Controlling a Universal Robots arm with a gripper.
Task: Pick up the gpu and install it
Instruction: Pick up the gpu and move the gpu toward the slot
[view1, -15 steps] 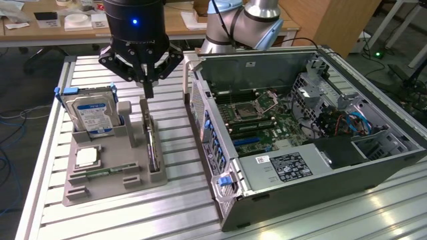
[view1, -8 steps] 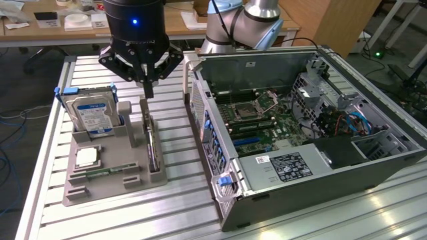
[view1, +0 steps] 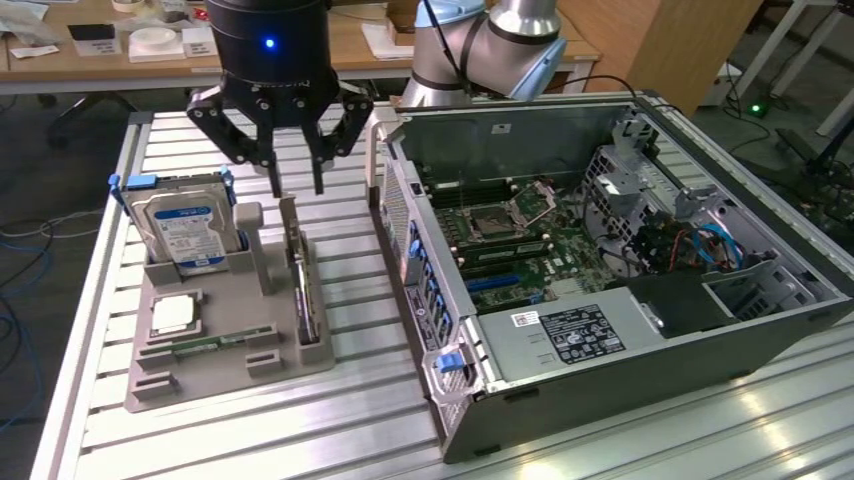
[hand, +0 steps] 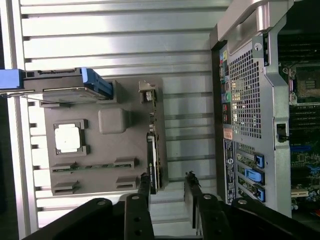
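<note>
Pincer (view1: 296, 188) parted, empty, poised above gpu (view1: 304, 290) standing edgewise in grey holder (view1: 234, 300)

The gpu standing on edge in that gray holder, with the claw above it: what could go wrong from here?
1. In the wrist view the gpu sits off-centre under the open gripper, so one side might land on the card's thin edge instead of straddling it.
2. The hard drive stands close by in the same holder; the wide gripper might knock it.
</note>
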